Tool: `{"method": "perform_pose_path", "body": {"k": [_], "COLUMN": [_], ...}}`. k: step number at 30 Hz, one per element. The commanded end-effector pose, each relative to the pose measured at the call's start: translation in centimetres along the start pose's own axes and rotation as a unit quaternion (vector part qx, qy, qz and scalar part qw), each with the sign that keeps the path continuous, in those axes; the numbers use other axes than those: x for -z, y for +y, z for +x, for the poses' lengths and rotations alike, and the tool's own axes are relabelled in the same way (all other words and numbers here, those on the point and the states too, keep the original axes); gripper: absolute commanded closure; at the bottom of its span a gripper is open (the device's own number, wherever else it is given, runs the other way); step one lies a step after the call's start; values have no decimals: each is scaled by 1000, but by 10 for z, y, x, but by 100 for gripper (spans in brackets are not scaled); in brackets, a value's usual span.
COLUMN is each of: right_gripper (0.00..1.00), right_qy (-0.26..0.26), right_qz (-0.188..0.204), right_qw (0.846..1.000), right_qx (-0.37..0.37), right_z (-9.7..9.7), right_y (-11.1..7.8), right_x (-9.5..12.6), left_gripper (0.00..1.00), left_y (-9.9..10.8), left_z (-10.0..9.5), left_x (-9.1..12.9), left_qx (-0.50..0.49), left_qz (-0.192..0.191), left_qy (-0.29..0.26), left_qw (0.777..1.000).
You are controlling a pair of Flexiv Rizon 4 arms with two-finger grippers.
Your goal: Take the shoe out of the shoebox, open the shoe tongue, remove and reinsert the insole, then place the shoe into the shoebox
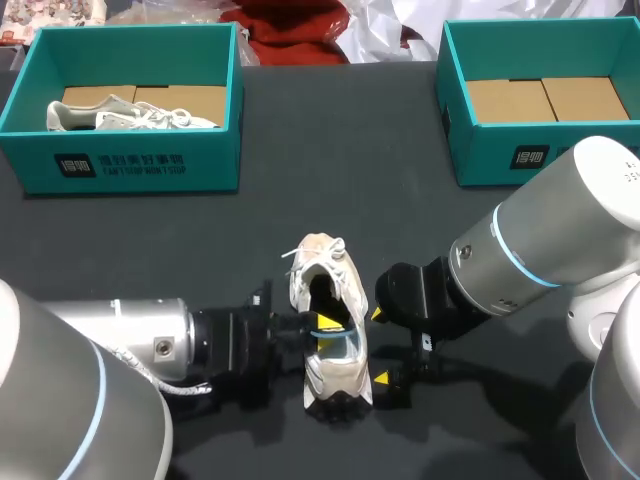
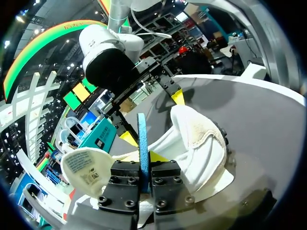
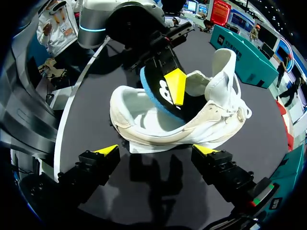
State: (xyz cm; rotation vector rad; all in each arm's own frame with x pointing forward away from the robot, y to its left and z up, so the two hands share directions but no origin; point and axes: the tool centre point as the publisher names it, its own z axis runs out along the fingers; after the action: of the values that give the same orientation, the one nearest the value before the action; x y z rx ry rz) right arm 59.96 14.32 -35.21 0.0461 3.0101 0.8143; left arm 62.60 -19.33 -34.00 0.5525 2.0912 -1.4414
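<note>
Nearest me, at the front of the counter (image 1: 330, 200), the shoe (image 1: 348, 288) stands on its sole with the heel towards me and the toe pointing away. The left fingers (image 1: 325, 322) are pinched shut on the insole (image 3: 159, 95). It stands on edge, its lower part down in the shoe's opening and the rest out above the collar. I cannot tell whether it is going out or in. The right fingers (image 3: 108, 150) are spread wide just beside the shoe's right side, one tip by the heel and one about mid-length, gripping nothing. Beyond the insole, the tongue (image 3: 221, 64) is lifted up and away from the opening.

The insole looks thin, light and floppy. I judge it will buckle if pushed from its end, so a hold near the heel edge, feeding it toe-first, should suit it. The shoe looks light with a soft upper and may slide or tip on the counter. Bracing it across the firmer sole or heel would be steadier than squeezing the upper.

Farther off, the left shoebox (image 1: 120, 165) holds a second shoe (image 1: 130, 115). The right shoebox (image 1: 500, 150) holds only cardboard.
</note>
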Motion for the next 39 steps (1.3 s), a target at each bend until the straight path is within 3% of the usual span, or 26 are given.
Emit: {"method": "perform_pose_path", "body": {"k": [1, 4, 6, 8, 16, 20, 23, 25, 27, 28, 35, 39], "right_gripper": [0, 0, 0, 0, 0, 0, 0, 0, 0, 0, 0, 0], "right_qy": [-2, -2, -2, -2, -2, -2, -2, -2, -2, -2, -2, -2], "right_qz": [-1, -1, -1, -1, -1, -1, -1, -1, -1, -1, -1, -1], "right_qw": [1000, 1000, 1000, 1000, 1000, 1000, 1000, 1000, 1000, 1000, 1000, 1000], "right_qx": [0, 0, 0, 0, 0, 0, 0, 0, 0, 0, 0, 0], "right_z": [2, 2, 2, 2, 2, 2, 2, 2, 2, 2, 2, 2], "right_y": [-1, -1, -1, -1, -1, -1, -1, -1, -1, -1, -1, -1], "right_x": [0, 0, 0, 0, 0, 0, 0, 0, 0, 0, 0, 0], "left_gripper": [100, 100, 75, 62, 62, 57, 58, 64, 96, 100, 100, 100], "left_y": [4, -2, -8, -14, -32, -37, -38, -39, -37, -36, -17, -1], "left_z": [-3, -2, -3, -3, 1, 2, 3, 3, 3, 4, 7, 4], "left_x": [-19, -16, -11, -6, 9, 15, 17, 17, 15, 13, -5, -14], "left_qx": [4, 9, 15, 16, 14, 10, 8, 7, 6, 6, -1, -4], "left_qz": [-2, 6, 14, 18, 18, 13, 11, 10, 10, 10, -5, -40], "left_qy": [4, 6, 8, 7, 14, 16, 17, 17, 17, 18, 30, 23], "left_qw": [1000, 1000, 1000, 1000, 1000, 1000, 1000, 1000, 1000, 1000, 1000, 999]}}
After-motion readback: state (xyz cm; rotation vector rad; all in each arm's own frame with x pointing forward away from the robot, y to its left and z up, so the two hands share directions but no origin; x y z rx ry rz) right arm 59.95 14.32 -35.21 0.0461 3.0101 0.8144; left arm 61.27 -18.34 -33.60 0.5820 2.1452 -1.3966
